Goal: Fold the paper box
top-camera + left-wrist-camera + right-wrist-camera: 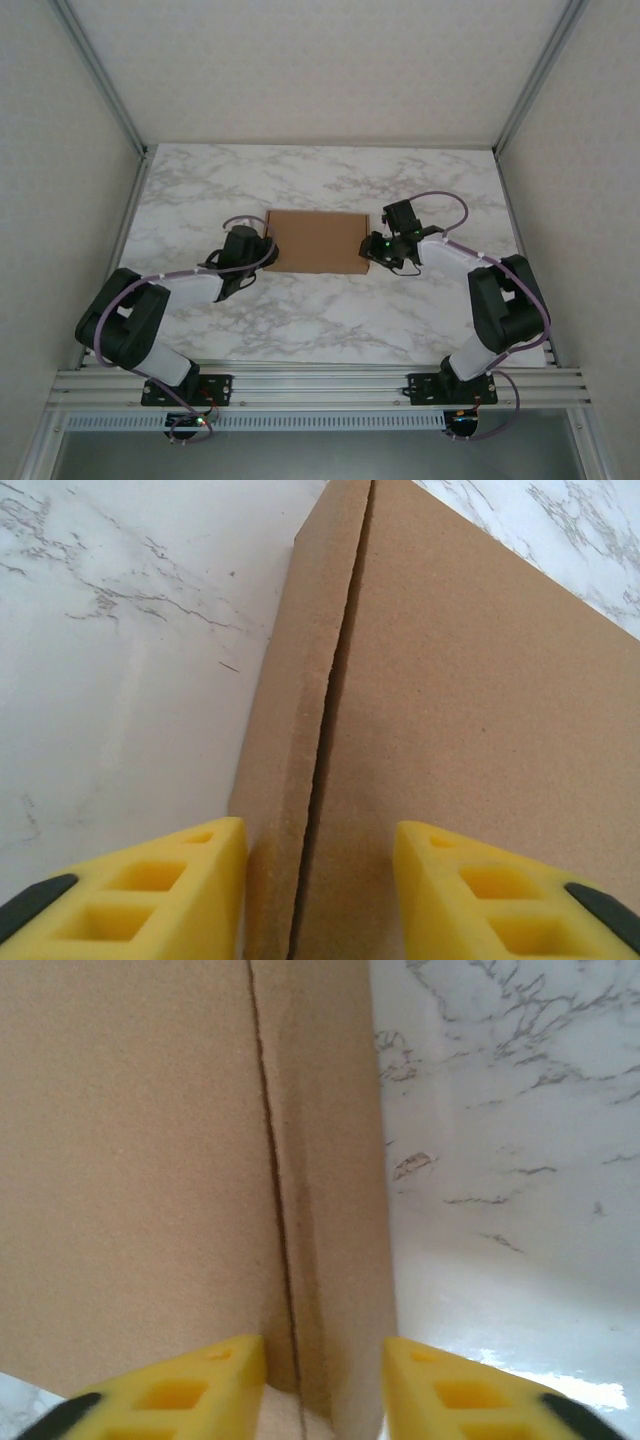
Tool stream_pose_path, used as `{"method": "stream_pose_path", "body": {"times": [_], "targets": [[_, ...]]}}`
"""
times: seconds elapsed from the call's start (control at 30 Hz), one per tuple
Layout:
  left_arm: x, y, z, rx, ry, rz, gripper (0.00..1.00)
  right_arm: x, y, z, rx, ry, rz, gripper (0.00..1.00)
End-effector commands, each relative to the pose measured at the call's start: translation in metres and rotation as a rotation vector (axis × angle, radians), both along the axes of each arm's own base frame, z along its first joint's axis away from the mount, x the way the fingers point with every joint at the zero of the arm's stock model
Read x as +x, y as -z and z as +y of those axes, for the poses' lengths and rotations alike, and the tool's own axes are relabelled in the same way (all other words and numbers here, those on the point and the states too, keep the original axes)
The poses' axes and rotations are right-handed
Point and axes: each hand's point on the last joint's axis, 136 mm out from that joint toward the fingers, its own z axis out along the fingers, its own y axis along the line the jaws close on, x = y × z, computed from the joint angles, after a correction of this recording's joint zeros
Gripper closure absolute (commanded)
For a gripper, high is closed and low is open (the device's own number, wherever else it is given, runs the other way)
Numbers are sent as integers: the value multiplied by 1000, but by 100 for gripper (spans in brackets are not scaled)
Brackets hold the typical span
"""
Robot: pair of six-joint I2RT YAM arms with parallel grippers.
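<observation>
The paper box [315,240] lies folded shut as a flat brown rectangle in the middle of the marble table [320,320]. My left gripper [264,250] is at the box's left edge. In the left wrist view it [320,890] is open, its yellow fingers [150,890] straddling the seam between the lid [480,700] and the narrow left side wall [290,700]. My right gripper [372,246] is at the box's right edge, open [325,1385]. Between its fingers lie the right side wall [335,1180] and the lid seam beside the lid [130,1160].
Bare marble lies around the box on all sides. Metal frame posts [100,75] and white walls close in the table at the left, right and back. The aluminium rail [320,385] carrying the arm bases runs along the near edge.
</observation>
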Motion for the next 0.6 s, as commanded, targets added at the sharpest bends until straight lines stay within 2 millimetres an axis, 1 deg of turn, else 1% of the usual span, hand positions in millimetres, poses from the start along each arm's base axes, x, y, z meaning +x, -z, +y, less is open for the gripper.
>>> {"method": "stream_pose_path", "body": {"times": [0.0,0.07,0.1,0.13,0.17,0.2,0.27,0.33,0.37,0.4,0.43,0.47,0.5,0.53,0.57], "targets": [[6,-13,-2,17,24,-19,50,-4,8,-11,-62,4,33,50],[9,-34,-2,27,36,-64,40,-1,-8,-12,-68,-4,-14,34],[10,-45,-1,36,40,-90,36,0,-17,-14,-74,-7,-38,22],[11,-60,3,49,32,-123,29,1,-31,-16,-79,-13,-74,5],[11,-74,5,61,29,-157,20,2,-44,-16,-78,-24,-111,1],[11,-94,11,86,16,-204,2,3,-60,-17,-80,-33,-160,1],[7,-131,25,121,-24,-300,0,3,-96,-22,-99,-47,-280,1],[0,-170,42,162,-76,-412,0,-1,-134,-29,-165,-66,-424,1],[-4,-185,51,185,-103,-458,0,-3,-149,-33,-204,-70,-485,1],[-10,-200,62,210,-141,-511,0,-6,-169,-42,-254,-51,-561,1],[-18,-213,78,241,-210,-563,0,-9,-189,-54,-300,-5,-642,1],[-26,-222,96,261,-300,-604,0,-15,-208,-62,-308,24,-728,1],[-36,-225,118,283,-411,-635,0,-23,-224,-69,-294,48,-817,1],[-47,-225,134,317,-485,-669,0,-30,-236,-78,-280,89,-888,1],[-52,-221,141,362,-491,-698,0,-32,-242,-86,-272,135,-941,1]]}}
